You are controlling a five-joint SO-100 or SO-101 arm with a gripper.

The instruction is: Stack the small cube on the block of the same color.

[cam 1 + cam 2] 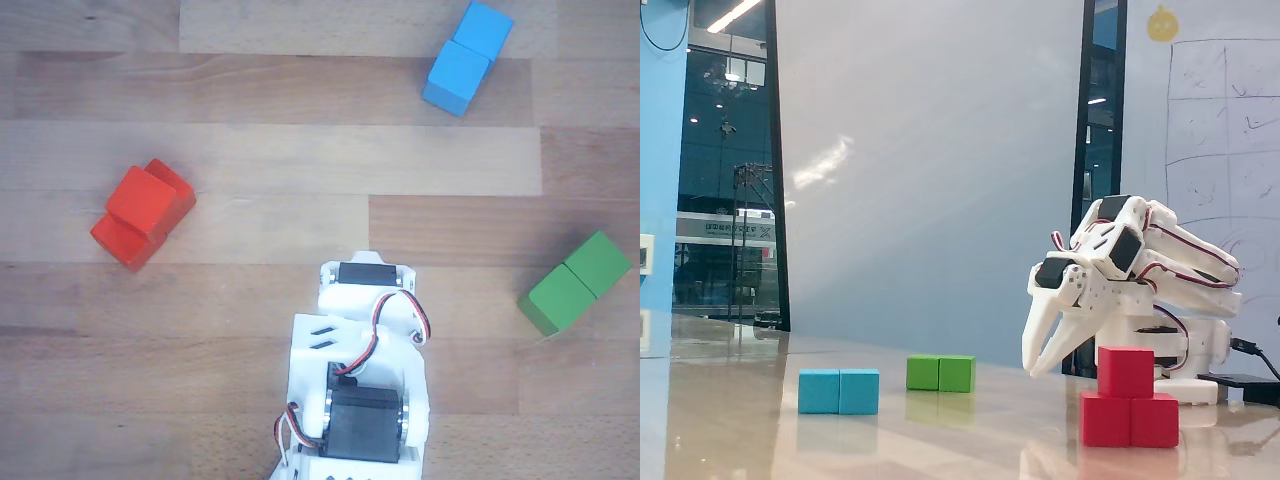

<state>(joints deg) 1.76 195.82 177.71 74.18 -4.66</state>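
Observation:
The small cube (pixel 1125 371) is red and rests on top of the red oblong block (pixel 1130 420), touching nothing else. In the other view the small cube (pixel 140 198) covers the middle of that block (pixel 118 240). My white gripper (pixel 1032 369) hangs just left of the stack in the fixed view, fingers pointing down and left. It is shut and holds nothing. From above only the arm's body (pixel 360 400) shows, and the fingers are hidden under it.
A blue oblong block (pixel 839 391) (pixel 466 58) and a green oblong block (pixel 941 373) (pixel 577 283) lie apart on the wooden table (pixel 260 120). The arm's base (pixel 1185 345) stands behind the red stack.

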